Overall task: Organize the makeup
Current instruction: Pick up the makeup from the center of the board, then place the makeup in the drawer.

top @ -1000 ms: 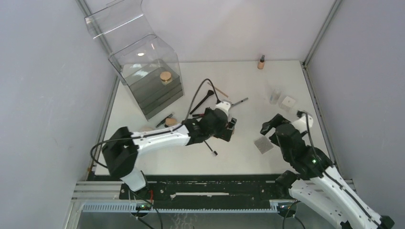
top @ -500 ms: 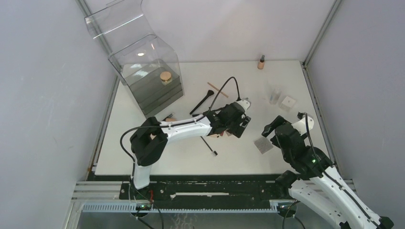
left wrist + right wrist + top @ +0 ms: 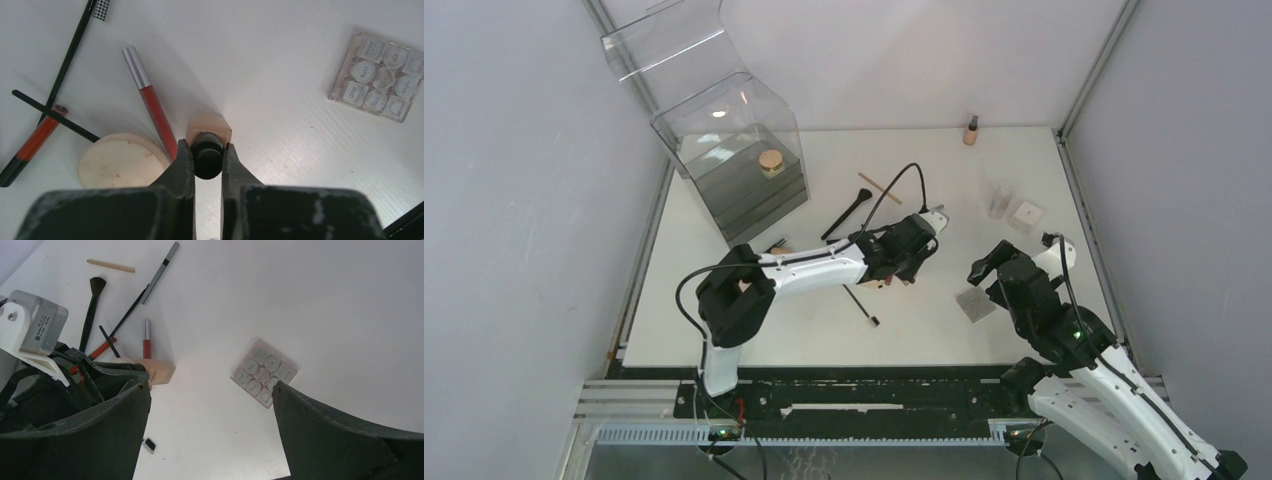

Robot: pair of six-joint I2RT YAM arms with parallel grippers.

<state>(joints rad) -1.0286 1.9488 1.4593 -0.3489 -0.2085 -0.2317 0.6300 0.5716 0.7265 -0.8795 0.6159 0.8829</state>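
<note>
White table (image 3: 944, 160), walls on three sides. Clear drawer box (image 3: 734, 150) sits at the far left, with a tan compact (image 3: 771, 160) inside it. Left tool (image 3: 206, 150) is low at mid-table, narrowed onto the black cap of a small beige bottle (image 3: 209, 131), a finger touching each side; the bottle stands on the table. Right tool (image 3: 211, 395) is spread wide and holds nothing, above the table near a clear numbered palette (image 3: 263, 372). A round compact (image 3: 122, 160) lies just beside the bottle, with a red lip tube (image 3: 152, 107) between them. Thin black brushes (image 3: 92, 305) are scattered beyond.
</note>
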